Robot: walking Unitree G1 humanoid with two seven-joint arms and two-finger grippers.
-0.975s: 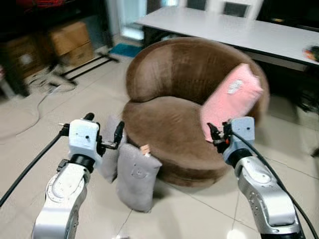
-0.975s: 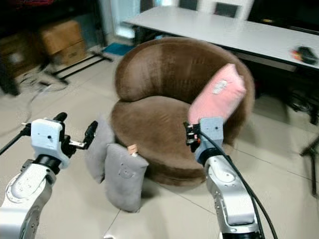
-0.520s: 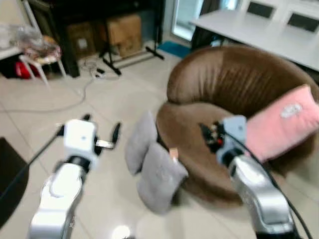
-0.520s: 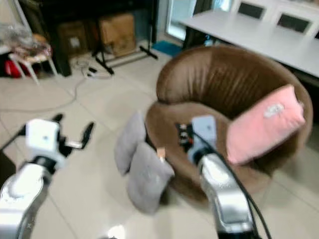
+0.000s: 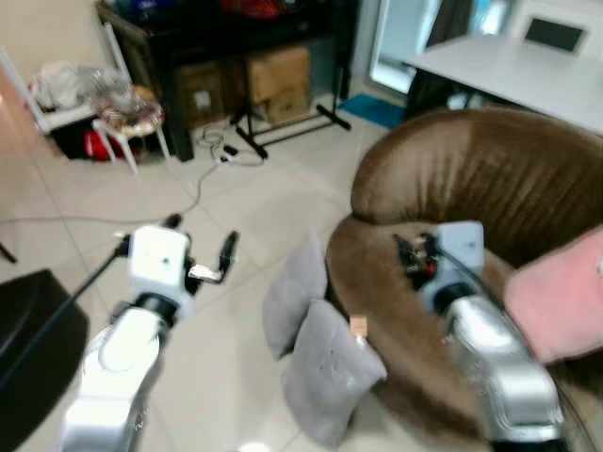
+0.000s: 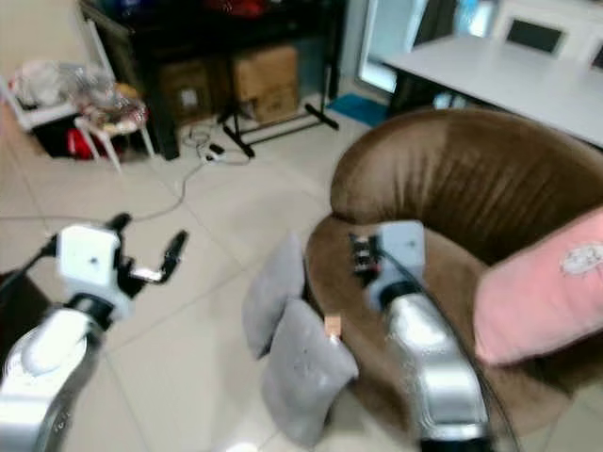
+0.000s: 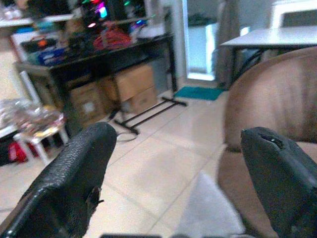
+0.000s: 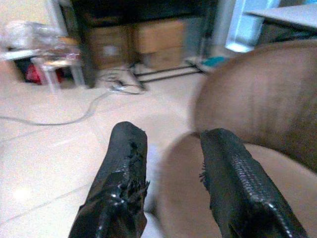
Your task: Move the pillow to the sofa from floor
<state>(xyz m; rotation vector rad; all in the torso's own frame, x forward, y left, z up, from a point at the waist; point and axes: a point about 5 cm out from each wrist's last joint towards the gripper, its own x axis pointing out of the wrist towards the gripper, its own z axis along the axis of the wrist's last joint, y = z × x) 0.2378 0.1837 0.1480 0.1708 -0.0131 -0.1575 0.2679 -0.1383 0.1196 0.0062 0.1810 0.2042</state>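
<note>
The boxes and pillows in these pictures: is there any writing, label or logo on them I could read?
No text can be read.
Cardboard boxes: pale label patches, too blurred to read.
Pink pillow on the sofa: a white mark, too blurred to read.
Front grey pillow on the floor: faint mark and a small tag, unreadable.

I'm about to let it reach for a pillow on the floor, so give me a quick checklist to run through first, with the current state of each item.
1. Pillow to pick is on the floor: ok. Two grey pillows lean against the brown sofa.
2. Left gripper free: ok, open and holding nothing, above bare tile beside the pillows.
3. Right gripper free: ok, fingers apart, nothing between them, over the sofa seat.
4. Room on the sofa seat: ok, though a pink pillow takes up one side.
5. Floor hazards: not ok, a cable trails across the tiles farther off.
6. Picture steady enough to aim: not ok, head views are blurred.
</note>
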